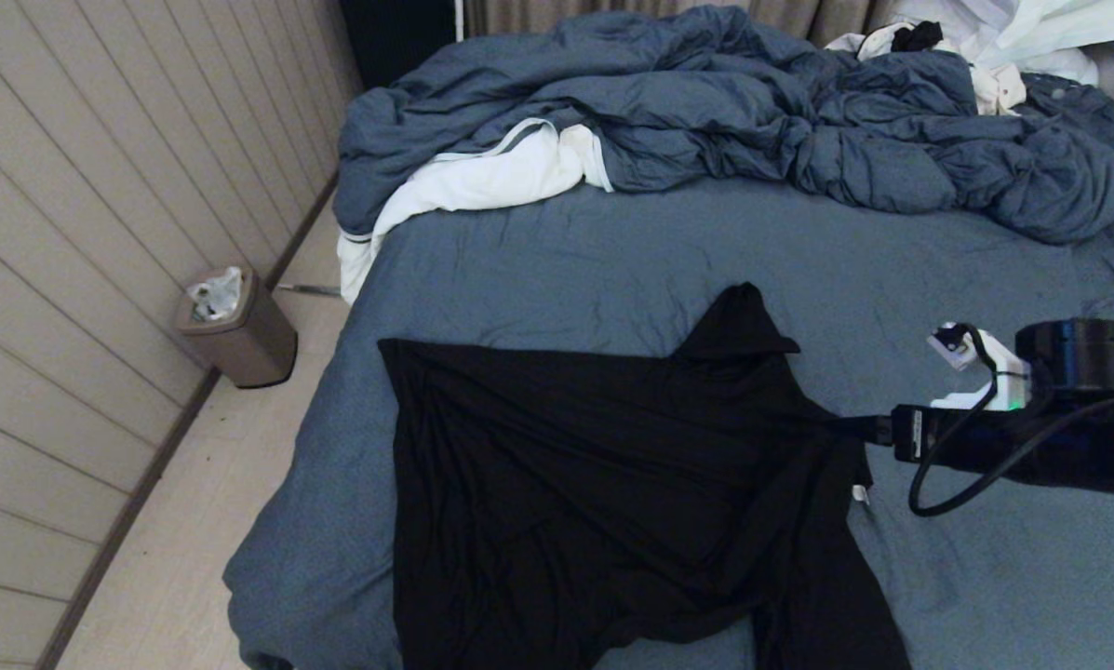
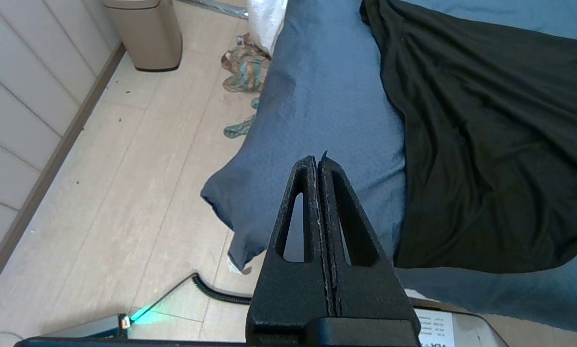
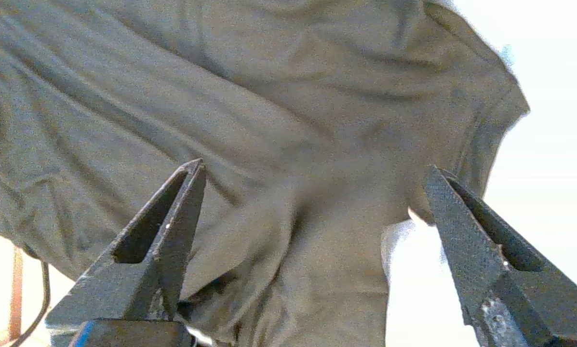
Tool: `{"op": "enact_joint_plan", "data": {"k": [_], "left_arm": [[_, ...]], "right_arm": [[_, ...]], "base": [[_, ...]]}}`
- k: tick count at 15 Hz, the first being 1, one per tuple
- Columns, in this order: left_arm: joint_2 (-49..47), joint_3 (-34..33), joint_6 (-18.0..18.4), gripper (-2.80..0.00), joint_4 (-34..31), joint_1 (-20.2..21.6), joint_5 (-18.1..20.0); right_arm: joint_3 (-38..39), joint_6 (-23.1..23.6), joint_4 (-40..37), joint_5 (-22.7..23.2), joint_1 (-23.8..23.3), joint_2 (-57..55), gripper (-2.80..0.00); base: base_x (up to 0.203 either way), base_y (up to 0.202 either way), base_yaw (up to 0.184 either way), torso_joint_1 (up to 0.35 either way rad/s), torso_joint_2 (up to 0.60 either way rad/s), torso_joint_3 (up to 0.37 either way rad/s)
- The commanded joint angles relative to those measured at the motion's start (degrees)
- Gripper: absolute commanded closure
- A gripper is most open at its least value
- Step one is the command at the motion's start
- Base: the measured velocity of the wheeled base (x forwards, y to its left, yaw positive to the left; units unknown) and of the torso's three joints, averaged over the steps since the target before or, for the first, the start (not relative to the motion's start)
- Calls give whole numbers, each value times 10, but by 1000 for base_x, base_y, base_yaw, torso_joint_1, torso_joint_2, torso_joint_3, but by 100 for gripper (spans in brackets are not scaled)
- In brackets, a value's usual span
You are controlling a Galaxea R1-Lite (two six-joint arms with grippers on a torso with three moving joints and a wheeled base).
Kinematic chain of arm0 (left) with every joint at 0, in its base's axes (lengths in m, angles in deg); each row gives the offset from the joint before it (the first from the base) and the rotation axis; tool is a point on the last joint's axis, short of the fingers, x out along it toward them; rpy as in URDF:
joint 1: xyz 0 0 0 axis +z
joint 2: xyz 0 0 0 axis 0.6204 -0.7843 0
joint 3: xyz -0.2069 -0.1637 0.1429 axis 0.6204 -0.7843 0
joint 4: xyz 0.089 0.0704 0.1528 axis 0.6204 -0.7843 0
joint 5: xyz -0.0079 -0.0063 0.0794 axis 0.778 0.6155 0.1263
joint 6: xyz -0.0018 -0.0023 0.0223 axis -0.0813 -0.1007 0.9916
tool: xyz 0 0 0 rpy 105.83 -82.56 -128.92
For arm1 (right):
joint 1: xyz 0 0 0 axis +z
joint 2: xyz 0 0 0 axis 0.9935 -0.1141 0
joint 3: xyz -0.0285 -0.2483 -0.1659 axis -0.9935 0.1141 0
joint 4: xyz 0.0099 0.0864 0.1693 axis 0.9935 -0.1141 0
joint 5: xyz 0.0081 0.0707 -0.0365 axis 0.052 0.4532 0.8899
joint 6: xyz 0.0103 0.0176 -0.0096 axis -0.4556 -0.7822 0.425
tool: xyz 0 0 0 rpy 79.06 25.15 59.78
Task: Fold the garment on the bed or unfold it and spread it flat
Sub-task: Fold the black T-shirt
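The garment (image 1: 612, 484), a black tee, is lying mostly spread out on the near half of the bed (image 1: 631, 251), well short of the rumpled duvet (image 1: 752, 121) at the far end. The right gripper (image 3: 312, 193) sits at the shirt's right edge, jaws wide apart with wrinkled cloth showing between them, nothing pinched. The left gripper (image 2: 317, 164) hangs off the bed's near left corner, jaws pressed together, shirt off to its side.
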Motion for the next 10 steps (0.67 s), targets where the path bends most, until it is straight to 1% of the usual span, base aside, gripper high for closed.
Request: {"op": "enact_joint_plan", "data": {"k": [1,3,4,7,8,10], "left_arm": [[0,0,0,0,0,0,0],[0,0,0,0,0,0,0],[0,0,-1,0,0,0,0],[0,0,0,0,0,0,0],[0,0,-1,0,0,0,0],[0,0,0,0,0,0,0]], "right_arm": [[-26,-1,-84,-4,4,-14,-280],[-82,-2,-209,-12,11,-13,-280],[-101,-3,-241,-13,11,-15,-280],[-97,-1,-248,-13,9,7,-280],[-91,0,-248,-12,10,20,0],[-76,1,-248,-11,12,42,0]], "base": [[0,0,0,0,0,0],[0,0,0,0,0,0],[0,0,0,0,0,0],[0,0,0,0,0,0],[0,0,0,0,0,0],[0,0,0,0,0,0]]}}
